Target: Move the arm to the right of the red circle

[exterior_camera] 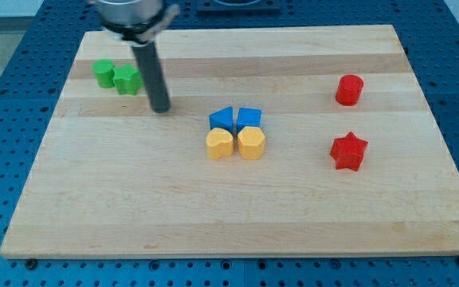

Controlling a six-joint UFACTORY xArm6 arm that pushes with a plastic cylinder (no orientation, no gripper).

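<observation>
The red circle (pixel 348 90) is a short red cylinder at the view's right, upper part of the wooden board (pixel 134 207). My tip (pixel 160 109) rests on the board at the view's upper left, far to the left of the red circle. A red star (pixel 348 151) lies below the red circle.
A green circle (pixel 103 72) and a green star (pixel 126 79) sit just left of my tip. In the middle, a blue triangle (pixel 221 119) and blue cube (pixel 249 118) touch a yellow heart (pixel 219 145) and yellow hexagon (pixel 251 143) below them.
</observation>
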